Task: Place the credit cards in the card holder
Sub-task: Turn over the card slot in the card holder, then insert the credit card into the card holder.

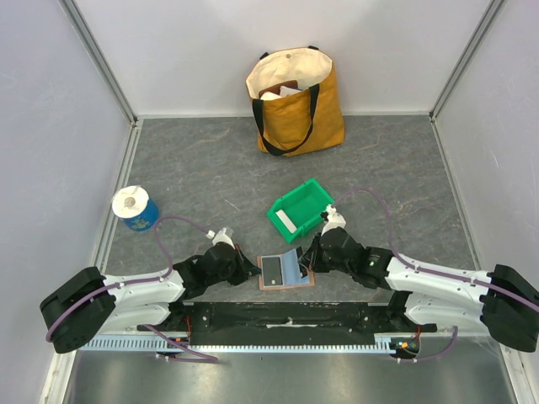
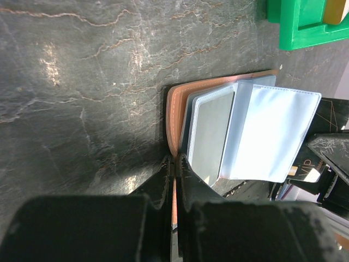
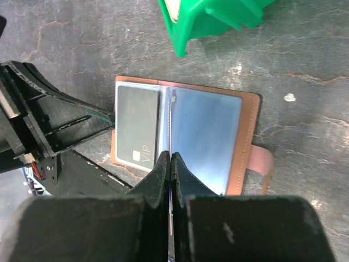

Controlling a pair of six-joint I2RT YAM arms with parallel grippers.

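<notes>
Left pincer [image 2: 174, 169]: pressed together on the brown cover edge of the card holder [image 3: 248, 131], at its left side, so it pins the holder down.
Right pincer [image 3: 170, 161]: pressed together on a black card, holding it above the holder.
Card holder: lies open near the near edge of the table [image 1: 194, 168], about mid-width, between the two pincers. Its snap tab points toward the right edge.
Dark card [image 3: 136, 123]: sits in the left pocket, so that half looks done.
Narrow white block: lies flat in the green bin [image 1: 313, 195], just beyond the holder toward the far edge.
Long axis: the white block seems to run along the bin's left end wall, slanted to the table edges.
Nearer arm: the right one; the bin stands straight ahead of its pincer.
Your next move, as I judge it: the right pincer must slide its black card into the empty pocket, while the left one holds the cover.
</notes>
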